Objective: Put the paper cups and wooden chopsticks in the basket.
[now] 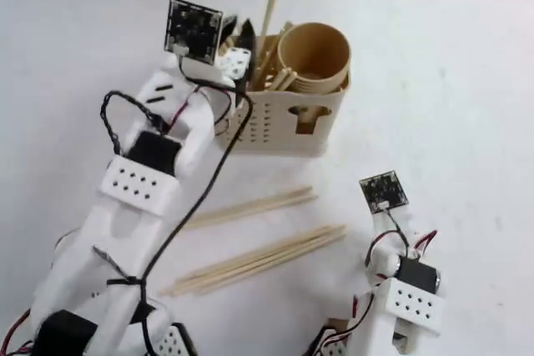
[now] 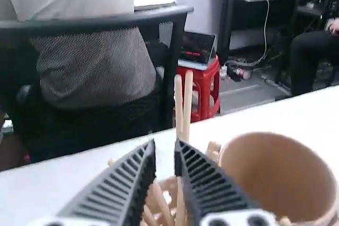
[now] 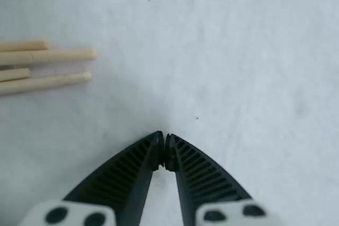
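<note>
A white perforated basket stands at the back of the table, holding brown paper cups and several wooden chopsticks that stick up. My left gripper hovers at the basket's left rim, slightly open, with upright chopsticks just beyond its fingertips and a cup beside it. Two loose bundles of chopsticks lie on the table in front of the basket. My right gripper is shut and empty above bare table, apart from the chopstick ends.
The left arm stretches diagonally from the front left toward the basket, with a black cable along it. The right arm sits at the front right. Beyond the table's far edge are a chair and a red stool.
</note>
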Available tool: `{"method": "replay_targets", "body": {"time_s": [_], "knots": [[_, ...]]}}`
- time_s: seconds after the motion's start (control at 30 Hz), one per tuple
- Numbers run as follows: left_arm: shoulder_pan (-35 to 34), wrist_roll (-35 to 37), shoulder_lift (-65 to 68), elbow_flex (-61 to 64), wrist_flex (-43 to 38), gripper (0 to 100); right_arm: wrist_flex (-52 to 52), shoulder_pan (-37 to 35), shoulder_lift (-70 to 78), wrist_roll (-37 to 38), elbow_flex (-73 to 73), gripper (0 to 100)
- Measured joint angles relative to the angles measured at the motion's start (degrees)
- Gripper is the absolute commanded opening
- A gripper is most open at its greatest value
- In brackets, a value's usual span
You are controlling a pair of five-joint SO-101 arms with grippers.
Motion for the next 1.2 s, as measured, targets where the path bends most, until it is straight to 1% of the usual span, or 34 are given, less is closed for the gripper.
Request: {"method": "replay_targets", "body": {"time_s": [0.03, 0.13, 0.4, 0.63, 0.7, 0.83, 1.2], "knots": [[0.0, 0.0, 0.7, -1.6, 0.1, 18, 0.0, 0.0, 0.0, 0.0, 0.0, 1.7], [0.0, 0.0, 5.9, -9.5, 3.4, 16, 0.0, 0.0, 0.0, 0.0, 0.0, 1.7], [0.3, 0.0, 30.6, -42.2, 23.4, 16, 0.0, 0.0, 0.0, 0.0, 0.0, 1.7], [0.4, 0.0, 48.4, -66.3, 33.0, 16, 0.0, 0.0, 0.0, 0.0, 0.0, 1.7], [0.4, 0.0, 52.2, -71.8, 36.0, 14, 0.0, 0.0, 0.0, 0.0, 0.0, 1.7], [0.5, 0.0, 57.4, -81.0, 41.5, 2, 0.0, 0.0, 0.0, 0.0, 0.0, 1.7], [0.5, 0.2, 59.1, -98.9, 56.1, 2, 0.0, 0.0, 0.0, 0.0, 0.0, 1.7]]}}
